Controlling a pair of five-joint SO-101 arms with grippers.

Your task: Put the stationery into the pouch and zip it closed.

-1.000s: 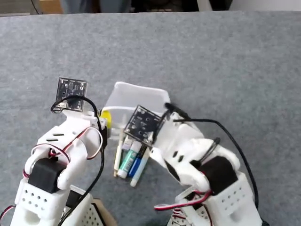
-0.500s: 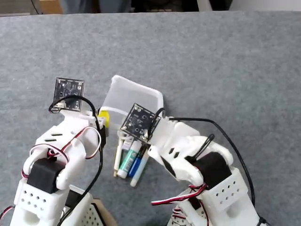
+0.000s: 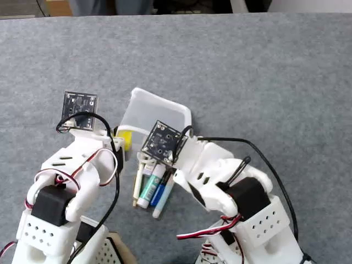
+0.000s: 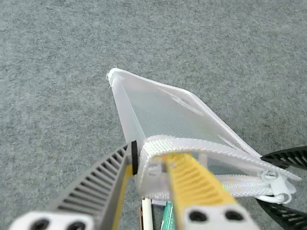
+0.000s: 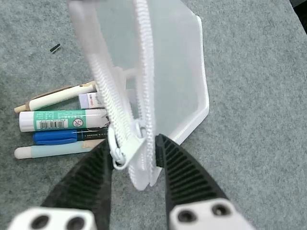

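A translucent white pouch point(image 3: 157, 111) lies between the two arms on the grey table; its mouth is unzipped and the slider point(image 5: 137, 132) sits at one end. My left gripper point(image 4: 152, 168) is shut on the zipper edge at the other end point(image 4: 158, 148), yellow finger on one side and grey finger on the other. My right gripper point(image 5: 134, 158) has its black fingers pressed on both sides of the slider end of the pouch point(image 5: 168, 72). Several pens and a green-labelled glue stick point(image 5: 62, 120) lie on the table just outside the pouch, also in the high view point(image 3: 152, 188).
The grey table surface point(image 3: 264, 71) stretches out beyond the pouch. A small black speck point(image 5: 55, 48) lies on the cloth near the pens. Both arm bodies crowd the near side, with the right arm's wrist board point(image 3: 163, 143) over the pouch's near end.
The right arm shifted left, and the pouch swung with it so that its far corner now points more to the left. The left arm barely moved.
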